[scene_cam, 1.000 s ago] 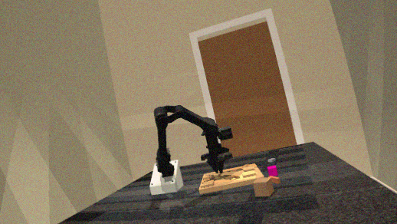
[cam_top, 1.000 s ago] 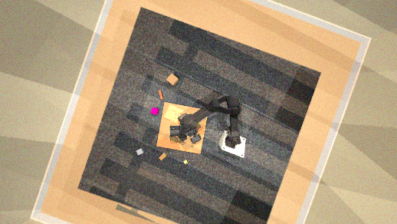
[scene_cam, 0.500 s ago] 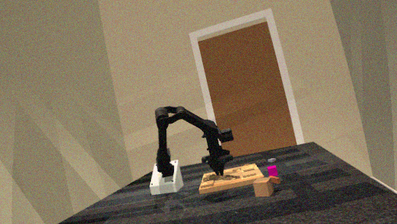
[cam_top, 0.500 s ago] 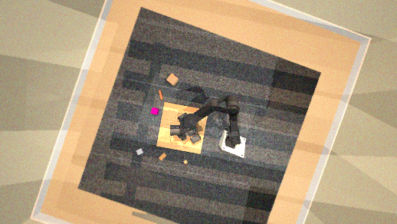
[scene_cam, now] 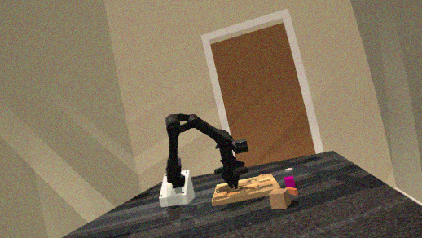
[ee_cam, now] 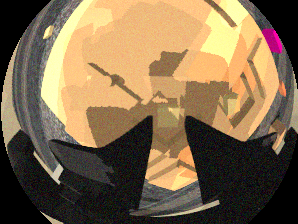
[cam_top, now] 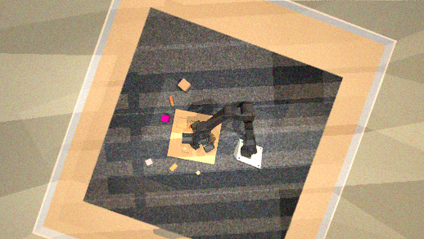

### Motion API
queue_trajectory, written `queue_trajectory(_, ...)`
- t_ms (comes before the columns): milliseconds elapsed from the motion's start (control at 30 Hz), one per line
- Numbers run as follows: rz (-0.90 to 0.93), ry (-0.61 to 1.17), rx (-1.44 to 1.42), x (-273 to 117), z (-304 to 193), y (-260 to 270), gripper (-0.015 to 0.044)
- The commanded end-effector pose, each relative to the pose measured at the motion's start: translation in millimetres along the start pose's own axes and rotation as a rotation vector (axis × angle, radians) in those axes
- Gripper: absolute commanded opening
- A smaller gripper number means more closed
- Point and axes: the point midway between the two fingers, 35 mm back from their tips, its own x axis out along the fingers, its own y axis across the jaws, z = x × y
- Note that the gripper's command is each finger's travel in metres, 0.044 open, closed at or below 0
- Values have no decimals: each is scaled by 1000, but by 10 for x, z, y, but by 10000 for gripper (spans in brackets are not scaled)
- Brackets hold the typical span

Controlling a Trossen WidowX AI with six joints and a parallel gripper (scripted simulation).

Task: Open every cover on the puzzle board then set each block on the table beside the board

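The wooden puzzle board (cam_top: pixel 173 151) (scene_cam: pixel 218 200) (ee_cam: pixel 135 30) lies flat, partly under the arm. My gripper (scene_cam: pixel 233 187) (ee_cam: pixel 169 120) is partly open and points down low over the board, with nothing held. A small pale olive square (ee_cam: pixel 168 115), apparently a block in a well, shows between and just beyond the fingertips. A similar square (ee_cam: pixel 230 103) lies farther right. A dark diagonal slot (ee_cam: pixel 127 90) and an angled groove (ee_cam: pixel 245 116) mark the board. Shadows blur the cover edges, so I cannot tell how each cover stands.
On the table outside the board lie a magenta block (cam_top: pixel 164 118) (scene_cam: pixel 289 181) (ee_cam: pixel 273 41), an orange bar (cam_top: pixel 171 101), a white block (cam_top: pixel 149 162), an orange-yellow block (cam_top: pixel 173 167), a small yellow block (cam_top: pixel 198 173) (ee_cam: pixel 48 32) and a larger tan cube (cam_top: pixel 184 84) (scene_cam: pixel 280 199).
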Motion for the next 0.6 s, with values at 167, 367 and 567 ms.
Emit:
queue_trajectory(167, -4, 2, -6, 68, -1, -4, 144)
queue_trajectory(367, -4, 2, -6, 110, -2, -4, 144)
queue_trajectory(567, -1, 0, 1, 89, 0, -5, 104)
